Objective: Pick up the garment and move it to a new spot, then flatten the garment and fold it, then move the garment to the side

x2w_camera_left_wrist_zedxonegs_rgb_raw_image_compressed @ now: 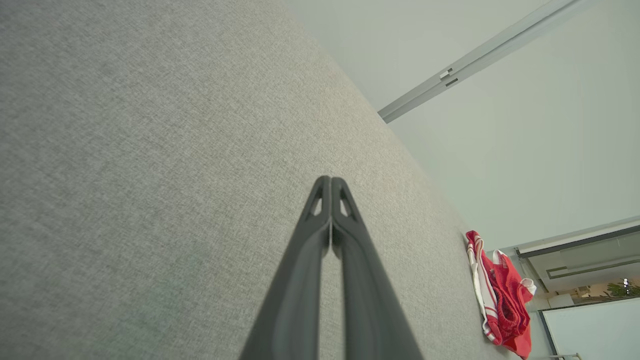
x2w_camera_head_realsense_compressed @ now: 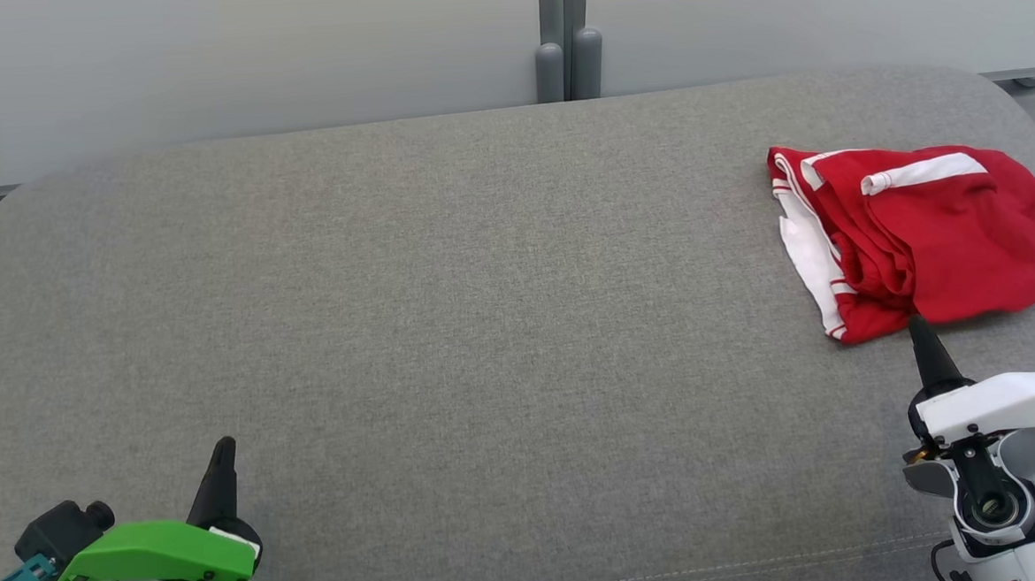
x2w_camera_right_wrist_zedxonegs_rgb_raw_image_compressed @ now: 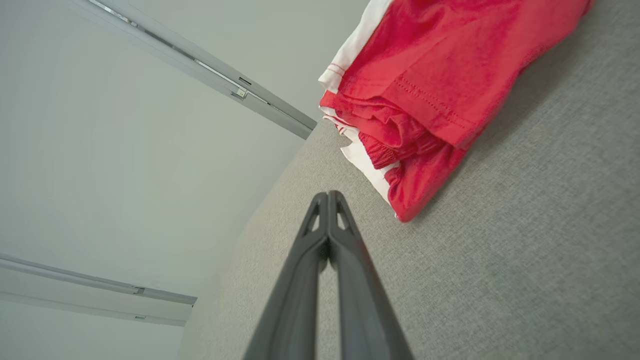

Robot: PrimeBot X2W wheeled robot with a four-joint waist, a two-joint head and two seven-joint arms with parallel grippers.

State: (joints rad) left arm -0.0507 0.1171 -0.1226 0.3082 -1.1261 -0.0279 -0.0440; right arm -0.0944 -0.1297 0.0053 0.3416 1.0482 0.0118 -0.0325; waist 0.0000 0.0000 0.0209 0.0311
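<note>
Right gripper (x2w_camera_head_realsense_compressed: pixel 917 324), fingers pressed together, empty — red garment (x2w_camera_head_realsense_compressed: pixel 922 234) just beyond its tip on the grey fabric surface (x2w_camera_head_realsense_compressed: pixel 482 283); left gripper (x2w_camera_head_realsense_compressed: pixel 223 445) likewise closed — pale wall (x2w_camera_head_realsense_compressed: pixel 248 57) behind.

Garment (x2w_camera_right_wrist_zedxonegs_rgb_raw_image_compressed: pixel 430 75) partly beyond right wrist view's edge

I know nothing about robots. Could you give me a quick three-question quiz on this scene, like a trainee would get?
1. True or false: the bunched red garment with white stripes lies on the grey fabric-covered surface, toward the robot's right.
2. The right gripper is: A) shut on the garment; B) shut and empty; C) wide open.
3. Fill in: the gripper farther from the garment is the ___ one.
Key: 1 true; 2 B; 3 left gripper.
</note>
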